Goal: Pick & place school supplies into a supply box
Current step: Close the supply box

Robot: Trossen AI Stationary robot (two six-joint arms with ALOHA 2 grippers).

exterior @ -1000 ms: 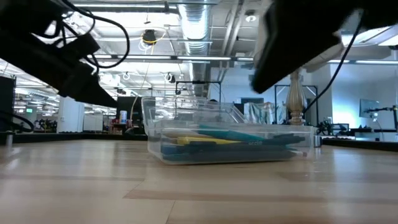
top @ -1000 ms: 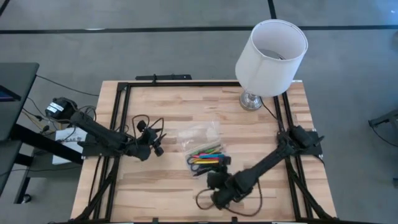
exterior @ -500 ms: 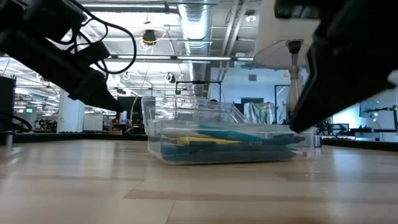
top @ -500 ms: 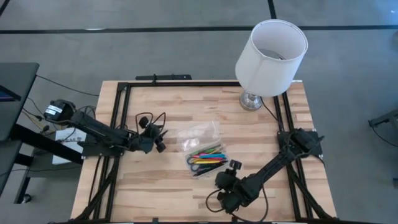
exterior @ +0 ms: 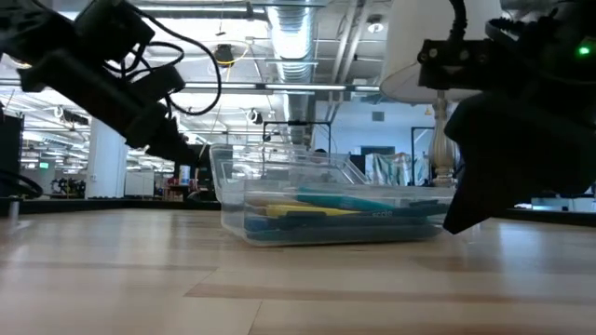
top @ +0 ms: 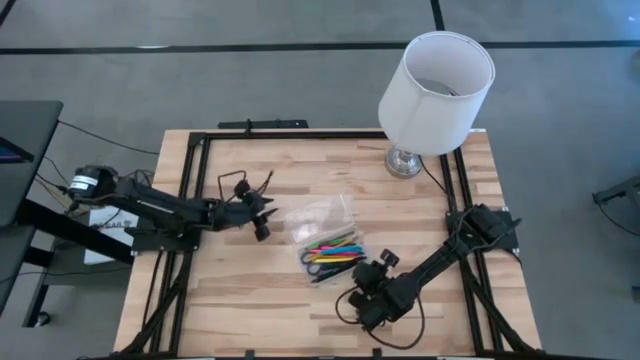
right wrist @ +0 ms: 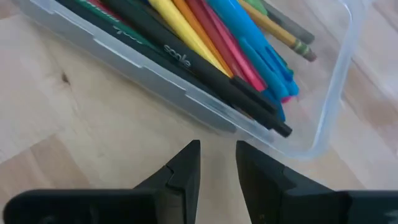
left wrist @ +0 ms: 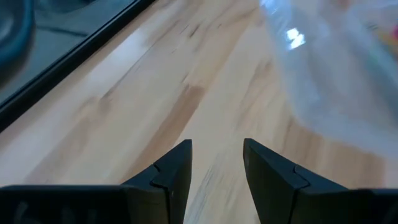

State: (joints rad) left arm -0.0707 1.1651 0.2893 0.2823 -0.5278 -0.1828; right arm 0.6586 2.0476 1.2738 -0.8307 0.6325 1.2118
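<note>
small clear rectangular plastic supply box (top: 331,243): mid-table, coloured pencils and pens (right wrist: 205,50) lying inside along its long axis | right gripper (top: 372,290): nearer, just off its near long wall, fingers slightly apart, empty | left gripper (top: 262,213): beside the raised clear lid (top: 318,215), fingers slightly apart, empty

Supply box (top: 330,240) holds school supplies (top: 335,252) between 2 hands.

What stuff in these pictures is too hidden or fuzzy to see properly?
- Scissors: not clearly visible in the supply box; too small in the high view, cut off in the right wrist view.
- Box lid: blurred in the left wrist view.
- Right gripper: a dark shape in the low view.
- Lamp base: partly hidden under its shade.
</note>
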